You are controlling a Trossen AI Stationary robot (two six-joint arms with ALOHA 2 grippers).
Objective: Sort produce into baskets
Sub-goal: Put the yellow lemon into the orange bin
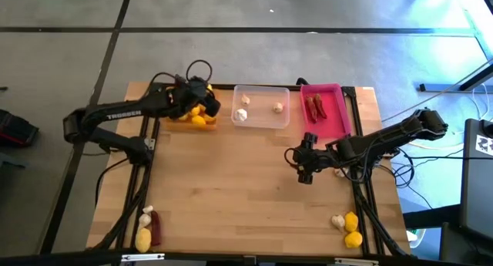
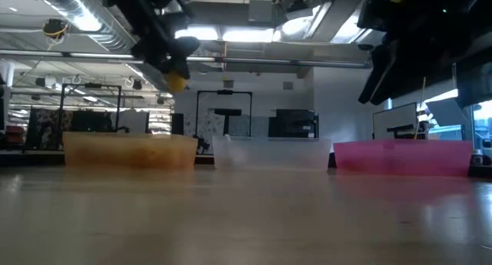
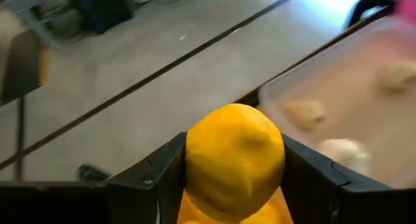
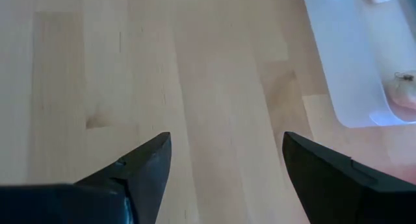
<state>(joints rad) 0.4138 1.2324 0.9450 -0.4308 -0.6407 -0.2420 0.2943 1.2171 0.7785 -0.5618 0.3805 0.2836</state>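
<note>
The left pincer grips a yellow lemon between its fingers, hanging above the orange basket directly beneath it. The step in hand looks like the drop; next it must open squarely over that basket. The right pincer waits wide open and empty over bare counter, the clear basket beyond it

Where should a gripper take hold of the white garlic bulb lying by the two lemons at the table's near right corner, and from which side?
Grip the garlic bulb across its rounded middle, coming straight down from above. It lies low on the table, and the lemons sit close on one side, so set the fingers on the sides clear of them. The open right gripper hangs nearest.
</note>
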